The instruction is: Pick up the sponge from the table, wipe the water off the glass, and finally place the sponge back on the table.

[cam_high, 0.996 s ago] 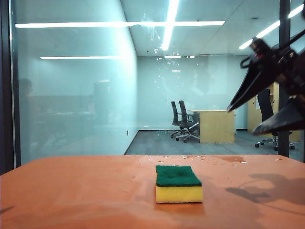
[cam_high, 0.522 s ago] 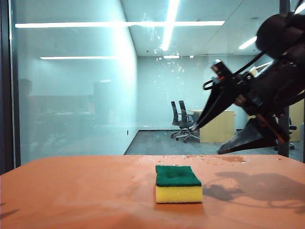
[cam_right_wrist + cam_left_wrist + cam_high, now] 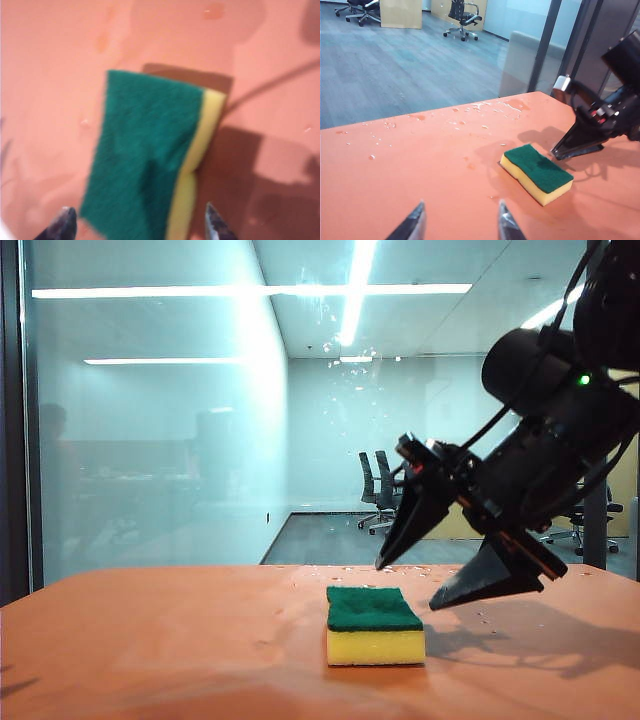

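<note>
One sponge (image 3: 374,625) below right claw (image 3: 408,585)

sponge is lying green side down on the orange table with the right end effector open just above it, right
Not quite: the sponge lies green side up, with the yellow foam underneath against the table. The exterior view shows this plainly. The rest holds: the right end effector is open and hangs just above the sponge, not yet touching it.

Black arm (image 3: 560,430), pointed black tool (image 3: 405,585)
</note>
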You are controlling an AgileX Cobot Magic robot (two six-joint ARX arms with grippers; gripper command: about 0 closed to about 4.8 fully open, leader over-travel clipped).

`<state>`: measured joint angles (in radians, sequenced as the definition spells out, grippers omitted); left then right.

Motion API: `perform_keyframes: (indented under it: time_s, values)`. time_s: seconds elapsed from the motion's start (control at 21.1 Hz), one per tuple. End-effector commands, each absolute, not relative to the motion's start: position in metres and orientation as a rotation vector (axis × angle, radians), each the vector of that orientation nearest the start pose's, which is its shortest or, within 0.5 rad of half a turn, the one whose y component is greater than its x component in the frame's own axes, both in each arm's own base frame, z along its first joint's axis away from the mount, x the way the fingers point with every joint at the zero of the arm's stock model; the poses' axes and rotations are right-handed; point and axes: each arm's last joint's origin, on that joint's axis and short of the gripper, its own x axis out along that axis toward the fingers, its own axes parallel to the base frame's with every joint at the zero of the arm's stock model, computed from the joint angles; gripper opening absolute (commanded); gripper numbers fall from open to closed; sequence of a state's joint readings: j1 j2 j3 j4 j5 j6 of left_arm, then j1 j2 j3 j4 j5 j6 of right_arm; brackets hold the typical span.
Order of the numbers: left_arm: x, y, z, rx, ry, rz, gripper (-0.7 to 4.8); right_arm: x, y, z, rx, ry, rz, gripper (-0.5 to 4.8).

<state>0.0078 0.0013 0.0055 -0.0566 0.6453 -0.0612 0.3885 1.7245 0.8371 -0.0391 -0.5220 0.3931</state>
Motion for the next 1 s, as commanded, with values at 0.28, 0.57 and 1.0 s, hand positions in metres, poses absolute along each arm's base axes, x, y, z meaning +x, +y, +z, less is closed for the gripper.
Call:
perform_keyframes:
  time_s: [0.28, 0.57, 1.0]
  values:
    - [0.091, -0.017, 0.163, -0.071, 0.057, -0.642, 1.83, 0.299, 0.141, 0.126, 0.402, 1.078, 0.648, 3.22]
    - [0.091, -0.017, 0.163, -0.071, 0.057, -0.642, 1.83, 0.304, 0.150, 0.115, 0.394, 1.110, 0.660, 3.05]
    - [0.091, -0.017, 0.163, -0.071, 0.057, -0.639, 1.83, 0.309, 0.156, 0.112, 0.394, 1.118, 0.664, 0.52]
